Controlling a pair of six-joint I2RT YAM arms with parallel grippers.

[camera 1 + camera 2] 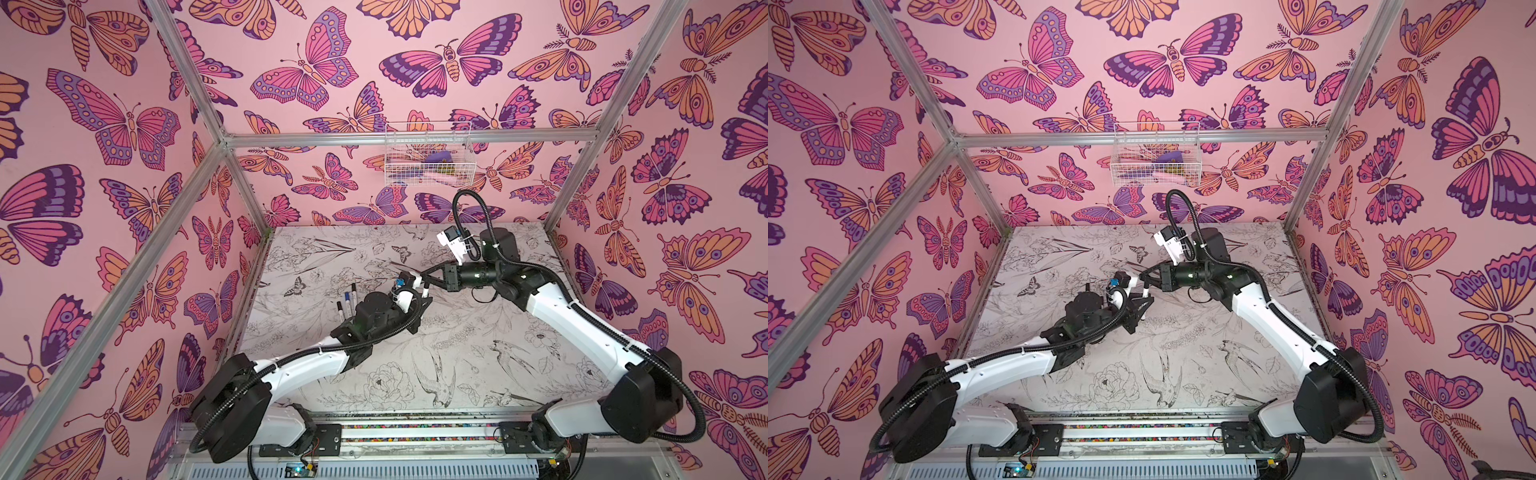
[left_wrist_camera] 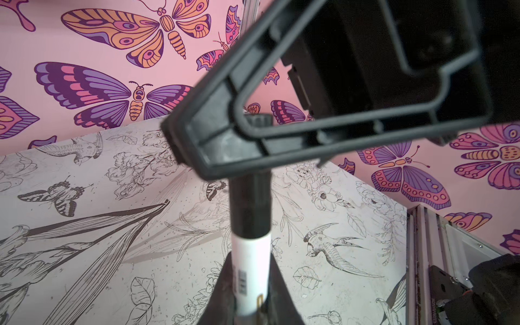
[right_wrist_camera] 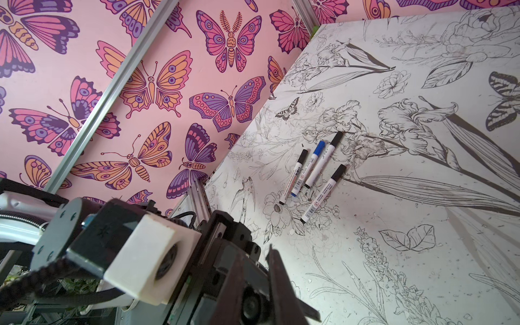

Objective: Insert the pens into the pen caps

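Note:
My left gripper (image 2: pixel 250 261) is shut on the white barrel of a pen (image 2: pixel 250 270) above the middle of the table. A black pen cap (image 2: pixel 250 208) sits on that pen's far end. My right gripper (image 3: pixel 254 270) is shut on this cap, which shows end-on between its fingers (image 3: pixel 275 270). In both top views the left gripper (image 1: pixel 424 293) (image 1: pixel 1144 298) and the right gripper (image 1: pixel 428 276) (image 1: pixel 1144 277) meet tip to tip over the pen (image 1: pixel 424 286). Several capped pens (image 3: pixel 309 174) (image 1: pixel 347 301) lie side by side on the table to the left, mostly with black caps and one with a blue cap.
The table (image 1: pixel 457 353) has a floral line-drawing cover and pink butterfly walls around it. A white wire basket (image 1: pixel 428 153) hangs on the back wall. Aluminium frame posts (image 1: pixel 245 232) stand at the corners, and a rail (image 1: pixel 415 432) runs along the front edge.

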